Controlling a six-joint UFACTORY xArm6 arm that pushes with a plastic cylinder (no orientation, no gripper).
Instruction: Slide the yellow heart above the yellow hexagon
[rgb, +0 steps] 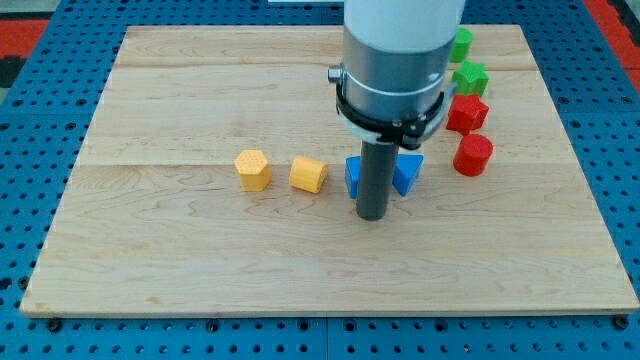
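Observation:
The yellow hexagon (253, 169) lies on the wooden board (200, 250), left of centre. The yellow heart (308, 174) lies just to its right, a small gap between them, at about the same height in the view. My tip (373, 214) rests on the board to the right of the yellow heart and a little lower, not touching it. The rod stands in front of two blue blocks.
A blue block (353, 176) and a blue triangular block (407, 172) sit on either side of the rod. At the view's right stand a red star-like block (466, 113), a red cylinder-like block (473, 155) and two green blocks (469, 77), (461, 44).

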